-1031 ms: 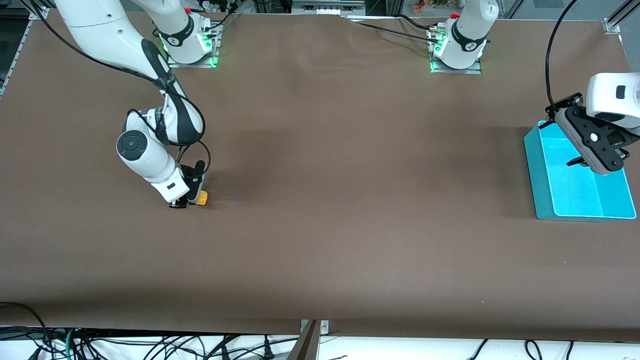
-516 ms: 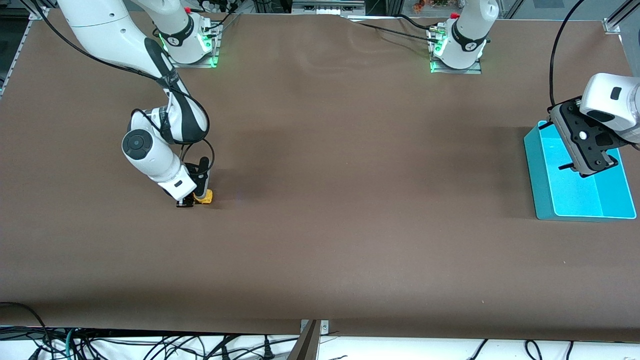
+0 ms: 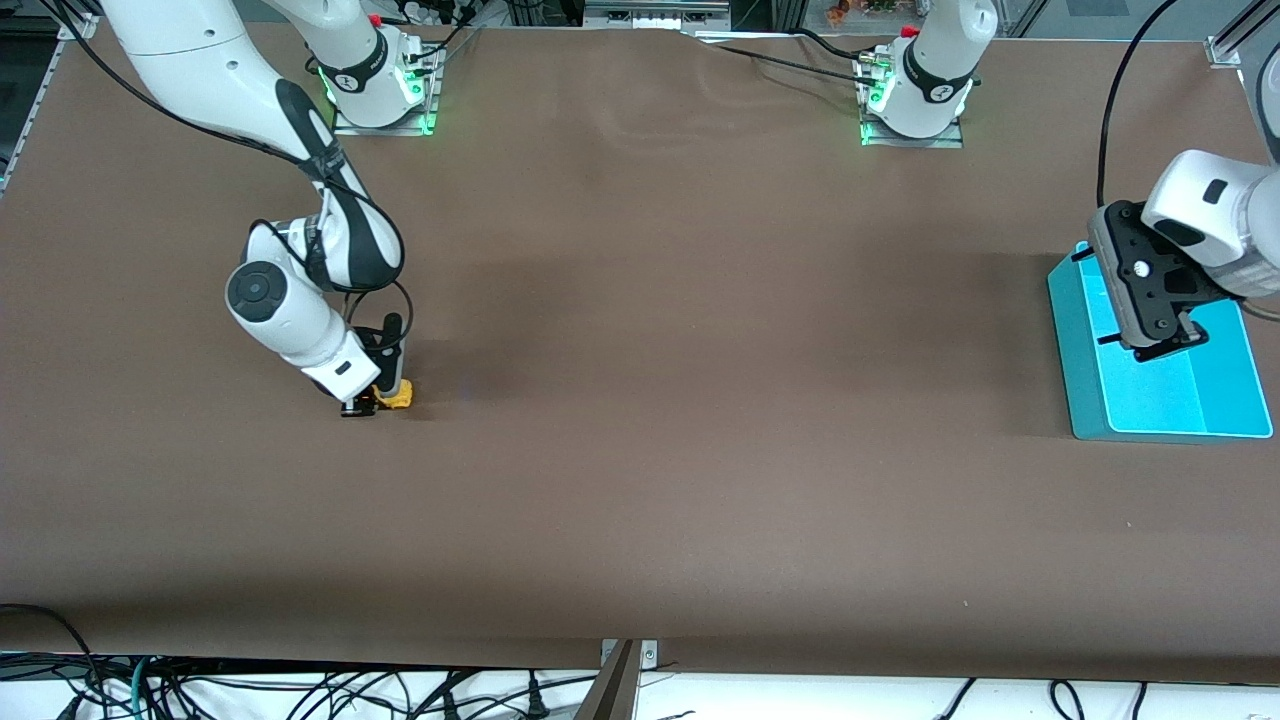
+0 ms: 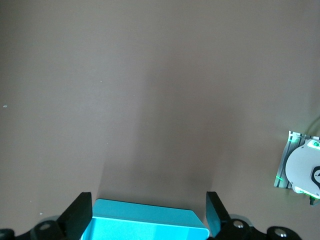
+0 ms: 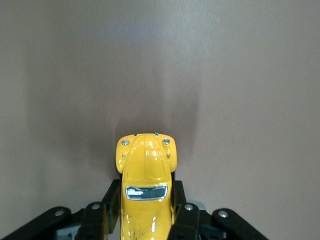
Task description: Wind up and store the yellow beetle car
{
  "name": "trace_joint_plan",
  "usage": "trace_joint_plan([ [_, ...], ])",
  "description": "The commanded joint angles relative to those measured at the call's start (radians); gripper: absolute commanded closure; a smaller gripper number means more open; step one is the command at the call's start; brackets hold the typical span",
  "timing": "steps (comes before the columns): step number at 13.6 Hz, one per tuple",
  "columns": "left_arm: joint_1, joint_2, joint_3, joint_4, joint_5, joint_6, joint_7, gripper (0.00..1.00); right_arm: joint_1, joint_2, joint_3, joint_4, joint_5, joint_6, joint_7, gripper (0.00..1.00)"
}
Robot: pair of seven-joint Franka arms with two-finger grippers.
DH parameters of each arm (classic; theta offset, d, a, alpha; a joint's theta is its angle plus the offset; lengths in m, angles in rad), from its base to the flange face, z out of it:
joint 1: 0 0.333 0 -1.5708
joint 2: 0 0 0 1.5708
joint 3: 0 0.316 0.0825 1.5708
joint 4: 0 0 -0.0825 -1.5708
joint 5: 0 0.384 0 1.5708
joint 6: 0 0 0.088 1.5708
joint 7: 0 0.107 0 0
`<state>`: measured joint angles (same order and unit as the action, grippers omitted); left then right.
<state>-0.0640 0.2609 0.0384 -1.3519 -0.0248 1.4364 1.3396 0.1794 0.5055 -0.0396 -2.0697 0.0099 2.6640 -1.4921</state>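
Observation:
The yellow beetle car sits on the brown table toward the right arm's end. My right gripper is down at the table and shut on the car's sides; in the right wrist view the car fills the space between the black fingers, its nose pointing away from the hand. My left gripper hangs open and empty over the teal bin at the left arm's end; the left wrist view shows the bin's rim between the spread fingers.
The teal bin stands near the table's edge at the left arm's end. Both arm bases stand along the edge farthest from the front camera. Cables hang below the table's near edge.
My right gripper slid the car a little toward the table's middle, then back. My left gripper has sunk and drifted toward the bin's rim that faces the table's middle.

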Motion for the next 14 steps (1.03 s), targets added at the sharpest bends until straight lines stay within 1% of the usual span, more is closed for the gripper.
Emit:
trace_joint_plan([
  [1,-0.003,0.004,-0.003,0.011,0.037,-0.008,0.043,0.00,-0.063,0.025,0.015,-0.026,0.005,0.056,-0.074,0.76],
  [3,-0.003,0.006,-0.003,0.011,0.037,-0.008,0.055,0.00,-0.112,0.031,0.017,-0.026,0.005,0.056,-0.118,0.76],
  [6,-0.003,0.026,-0.002,0.013,0.036,-0.007,0.145,0.00,-0.182,0.036,0.021,-0.026,0.005,0.054,-0.184,0.76],
  [10,-0.003,0.024,-0.002,0.013,0.036,-0.007,0.147,0.00,-0.254,0.036,0.023,-0.036,0.007,0.050,-0.296,0.76],
  [14,-0.003,0.024,-0.002,0.013,0.036,-0.007,0.145,0.00,-0.281,0.034,0.023,-0.035,0.009,0.048,-0.341,0.76],
])
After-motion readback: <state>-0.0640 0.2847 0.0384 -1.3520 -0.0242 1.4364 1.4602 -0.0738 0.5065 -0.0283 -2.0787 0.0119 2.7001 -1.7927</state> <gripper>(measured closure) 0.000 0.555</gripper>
